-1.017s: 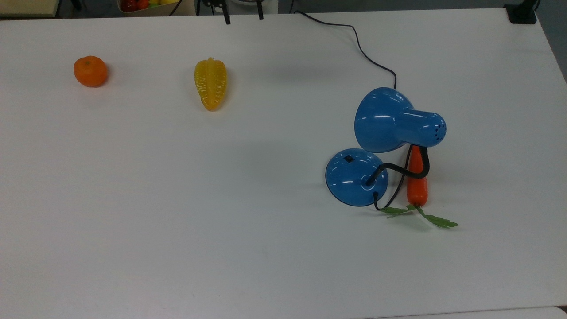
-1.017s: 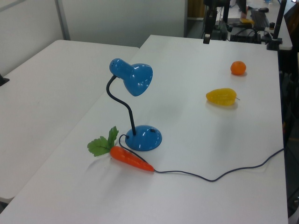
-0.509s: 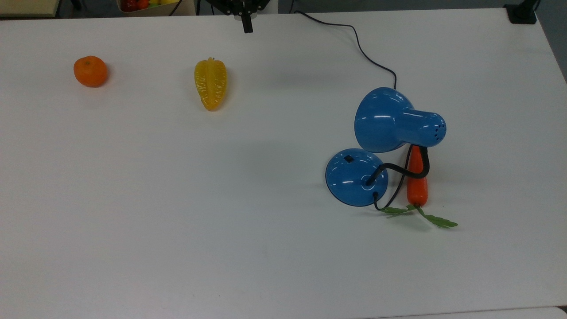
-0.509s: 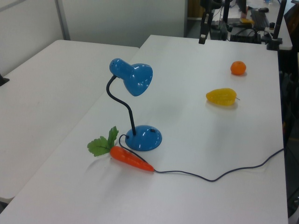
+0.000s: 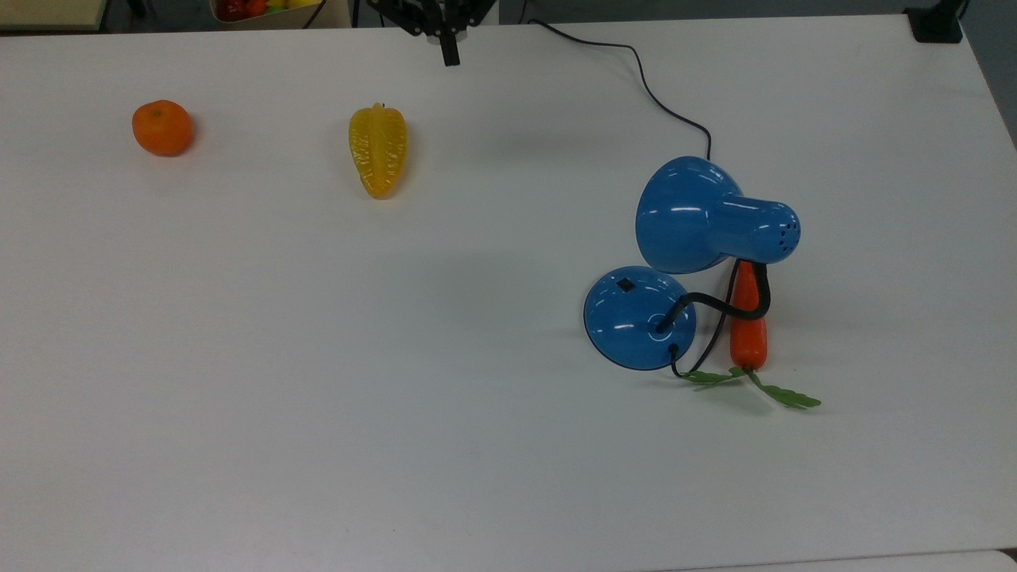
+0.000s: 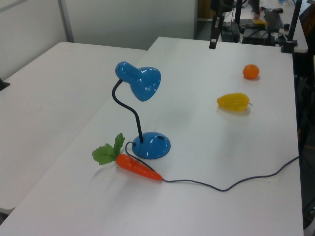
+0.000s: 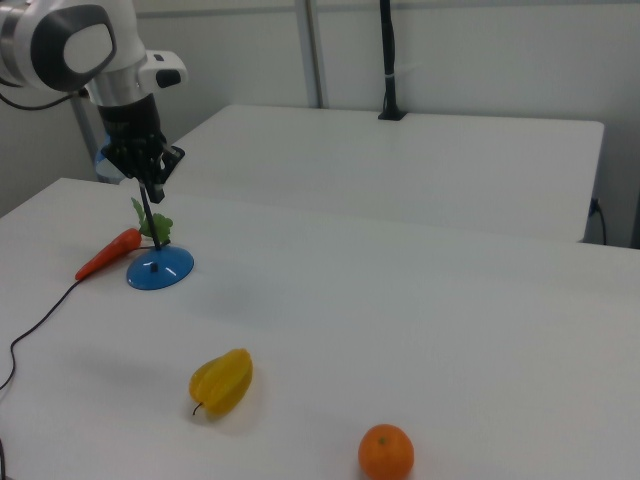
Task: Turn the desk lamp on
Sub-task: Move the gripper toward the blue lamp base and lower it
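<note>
Top view has our gripper [image 5: 450,54] at the far table edge, fingers now pressed together after being spread a second ago – we read that as ready to poke – desk lamp [image 5: 639,318] unlit, well apart, beside the carrot [image 5: 748,322].

White arm, black claw

The arm [image 7: 85,45] has rounded glossy white shells with a grey round joint cap; the black claw [image 7: 155,190] ends in slim dark fingers [image 5: 450,56].
</note>
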